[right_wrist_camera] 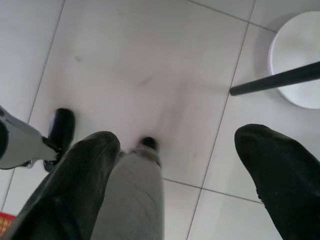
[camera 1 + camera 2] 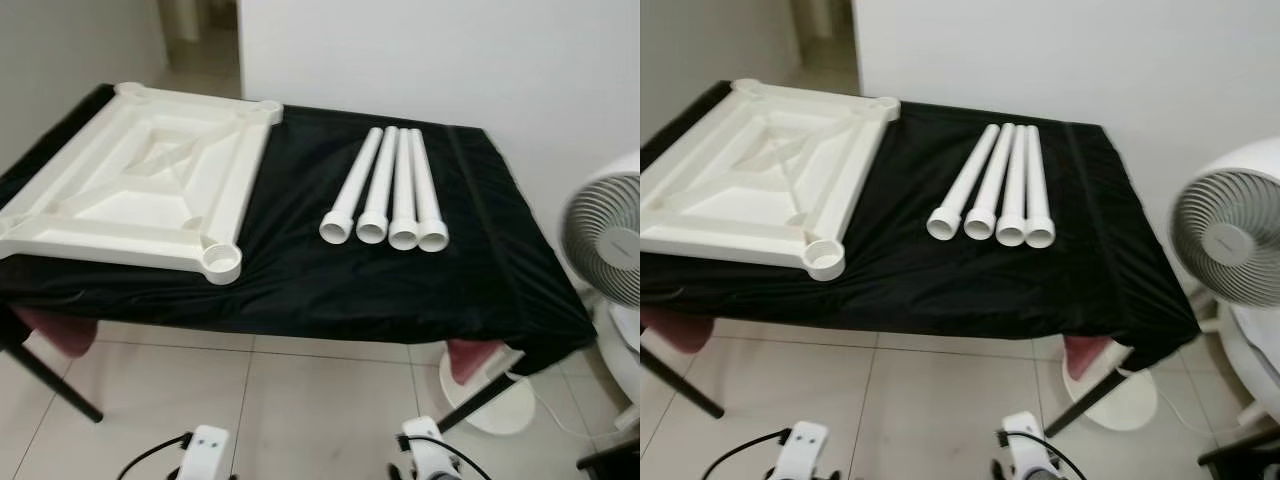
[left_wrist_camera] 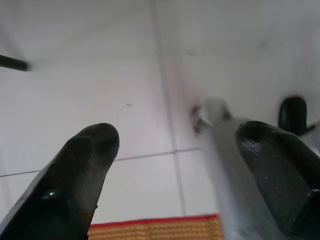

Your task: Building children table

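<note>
From the left eye view, a counter (image 2: 300,290) draped in a slightly wrinkled black cloth (image 2: 480,250) carries the parts; the white plastic tabletop (image 2: 130,180) lies upside down on the robot's left side of it, its ribbed underside showing a square frame with diagonal braces and a round socket (image 2: 222,262) at the near corner, its far-left edge cut off by the frame; four smooth white tubular legs (image 2: 385,190) lie side by side near the middle, touching, their flared open ends toward the robot; a white fan (image 2: 605,235) stands at the right, partly cut off; pale glossy floor tiles (image 2: 250,400) lie below. The right eye view shows the same layout, with the fan's (image 2: 1225,235) round grille fuller. In the left wrist view the left hand (image 3: 175,150) hangs over the tiled floor with its two rounded black fingers (image 3: 85,160) spread apart and grasping nothing; a blurred grey shape between them is hard to make out; a red-edged woven mat (image 3: 155,227) shows. In the right wrist view the right hand (image 1: 177,155) is likewise released, fingers (image 1: 277,165) wide over tiles, near a black counter leg (image 1: 275,80) and a white round base (image 1: 297,60).
</note>
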Controlling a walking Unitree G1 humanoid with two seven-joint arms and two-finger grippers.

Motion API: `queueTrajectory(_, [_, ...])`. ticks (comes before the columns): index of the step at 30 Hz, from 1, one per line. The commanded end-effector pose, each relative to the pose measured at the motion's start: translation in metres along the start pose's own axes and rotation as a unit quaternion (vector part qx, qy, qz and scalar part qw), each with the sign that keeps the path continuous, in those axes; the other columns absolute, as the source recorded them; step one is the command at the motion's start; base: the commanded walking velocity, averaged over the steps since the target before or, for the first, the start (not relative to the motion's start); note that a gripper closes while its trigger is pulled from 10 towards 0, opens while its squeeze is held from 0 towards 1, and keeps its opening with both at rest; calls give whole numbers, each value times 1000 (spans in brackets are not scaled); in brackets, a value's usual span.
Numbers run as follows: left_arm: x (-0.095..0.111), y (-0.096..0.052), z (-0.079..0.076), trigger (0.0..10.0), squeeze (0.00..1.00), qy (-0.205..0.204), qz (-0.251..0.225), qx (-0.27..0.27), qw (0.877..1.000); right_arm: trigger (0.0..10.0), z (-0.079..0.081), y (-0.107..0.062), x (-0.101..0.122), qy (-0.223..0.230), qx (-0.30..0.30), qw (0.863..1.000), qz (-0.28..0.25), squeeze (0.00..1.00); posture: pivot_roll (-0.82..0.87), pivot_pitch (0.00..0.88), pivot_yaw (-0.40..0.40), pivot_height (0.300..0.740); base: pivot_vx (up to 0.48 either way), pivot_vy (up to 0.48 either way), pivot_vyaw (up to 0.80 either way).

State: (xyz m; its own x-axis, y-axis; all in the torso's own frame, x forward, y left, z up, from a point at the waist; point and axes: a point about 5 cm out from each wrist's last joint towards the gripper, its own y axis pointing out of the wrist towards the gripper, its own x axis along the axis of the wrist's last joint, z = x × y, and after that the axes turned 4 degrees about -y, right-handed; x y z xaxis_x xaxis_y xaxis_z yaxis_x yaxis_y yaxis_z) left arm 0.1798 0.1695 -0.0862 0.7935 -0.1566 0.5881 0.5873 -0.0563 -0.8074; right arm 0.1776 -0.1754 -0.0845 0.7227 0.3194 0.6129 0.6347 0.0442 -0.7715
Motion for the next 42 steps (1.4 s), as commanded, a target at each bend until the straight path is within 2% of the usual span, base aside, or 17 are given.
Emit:
queueTrajectory(1, [-8,-1,-6,10000,0,-6,13,-4,1000,10000,-2,-2,-8,-2,-3,1000,15,0,126,0,-26,740,0,274,0])
queueTrajectory(8, [-6,-1,-6,10000,0,-6,11,-4,1000,10000,-2,-2,-7,-2,-3,1000,13,0,128,0,-25,740,0,261,0])
queueTrajectory(17, [-1,0,-5,10000,0,5,3,-4,1000,10000,-1,-1,-4,-4,-1,1000,9,0,133,0,-24,740,0,0,0])
queueTrajectory(19, [1,0,-3,10000,0,24,-3,-4,1000,10000,-1,-1,-3,-6,-1,1000,6,0,133,0,-24,740,0,0,0])
queueTrajectory(25, [2,0,-3,10000,0,36,-4,-8,999,10000,-3,-1,-2,-8,-1,1000,4,0,132,0,-24,740,0,0,0])
queueTrajectory(26, [3,0,-2,10000,106,33,-9,-14,999,10000,-3,-1,-2,1,5,1000,-1,1000,133,0,-23,740,0,0,0])
queueTrajectory(29, [4,0,-2,10000,106,29,-12,-17,999,10000,-3,-1,-2,8,10,1000,-5,1000,133,0,-23,740,0,0,0])
queueTrajectory(30, [6,0,-1,10000,1000,26,-21,-24,999,10000,-2,-1,0,16,18,1000,-13,1000,133,0,-23,740,0,0,0])
queueTrajectory(33, [16,1,0,10000,1000,44,-42,-28,998,10000,-3,0,6,8,21,999,-31,1000,134,13,-22,740,0,0,0])
queueTrajectory(34, [19,1,0,10000,922,48,-46,-30,997,10000,-3,0,7,7,23,999,-35,1000,133,15,-21,740,0,0,0])
queueTrajectory(36, [22,2,0,10000,922,50,-52,-36,997,10000,-3,0,8,9,29,999,-39,1000,133,17,-21,740,0,0,0])
queueTrajectory(37, [26,2,-2,10000,0,62,-63,-51,995,10000,-2,0,10,15,47,998,-45,0,133,22,-20,740,0,0,0])
queueTrajectory(38, [26,2,-2,10000,0,62,-63,-51,995,10000,-2,0,10,15,47,998,-45,0,133,22,-20,740,0,0,0])
queueTrajectory(40, [35,1,-7,10000,0,88,-87,-93,988,10000,-1,-1,13,15,87,994,-61,0,129,28,-19,740,0,0,0])
queueTrajectory(42, [35,1,-7,10000,0,88,-87,-93,988,10000,-1,-1,13,15,87,994,-61,0,129,28,-19,740,0,0,0])
